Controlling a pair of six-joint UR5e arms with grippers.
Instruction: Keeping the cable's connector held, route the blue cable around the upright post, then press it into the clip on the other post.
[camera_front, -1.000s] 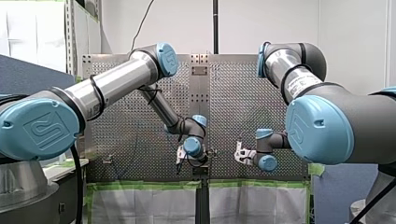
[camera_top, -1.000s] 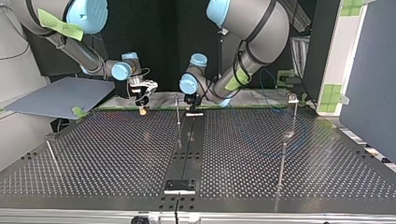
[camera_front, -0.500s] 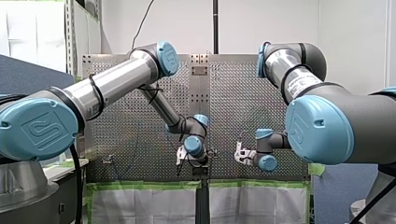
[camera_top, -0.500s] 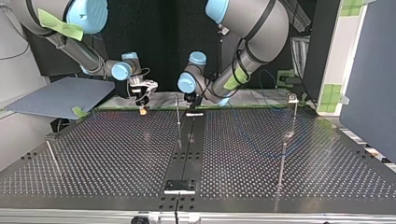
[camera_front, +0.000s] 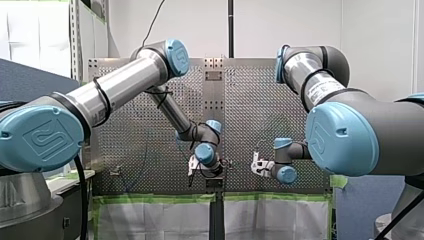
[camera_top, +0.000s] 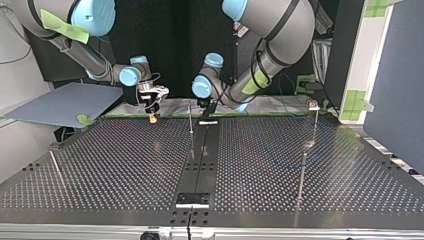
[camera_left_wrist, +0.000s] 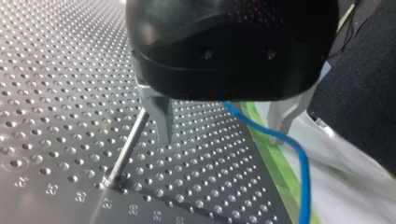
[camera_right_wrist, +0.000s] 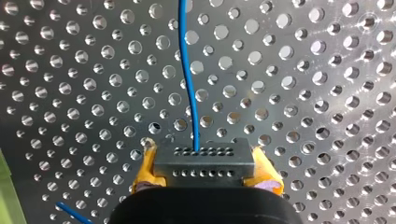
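In the right wrist view my right gripper (camera_right_wrist: 204, 173) has its yellow pads (camera_right_wrist: 142, 173) shut on the dark grey connector (camera_right_wrist: 204, 158). The blue cable (camera_right_wrist: 187, 70) runs out ahead of the connector over the perforated table. My left gripper (camera_left_wrist: 224, 123) is black with metal fingers and stands open. The blue cable (camera_left_wrist: 299, 154) hangs between its fingers, gripped by neither. The upright post (camera_left_wrist: 128, 149) stands just outside one finger. In the top view my left gripper (camera_top: 205, 107) sits beside this centre post (camera_top: 190, 117) and my right gripper (camera_top: 152, 111) is further left. The clip post (camera_top: 314, 107) stands at the right.
Another thin post (camera_top: 301, 172) rises at the top view's right and one (camera_top: 55, 167) at its left. A grey board (camera_top: 65, 102) lies off the table's left corner. A black plate (camera_top: 192, 200) sits at the table's near edge (camera_top: 210, 227).
My left arm's wrist has shifted slightly beside the centre post, its fingers still open. My right arm has held still with the connector.
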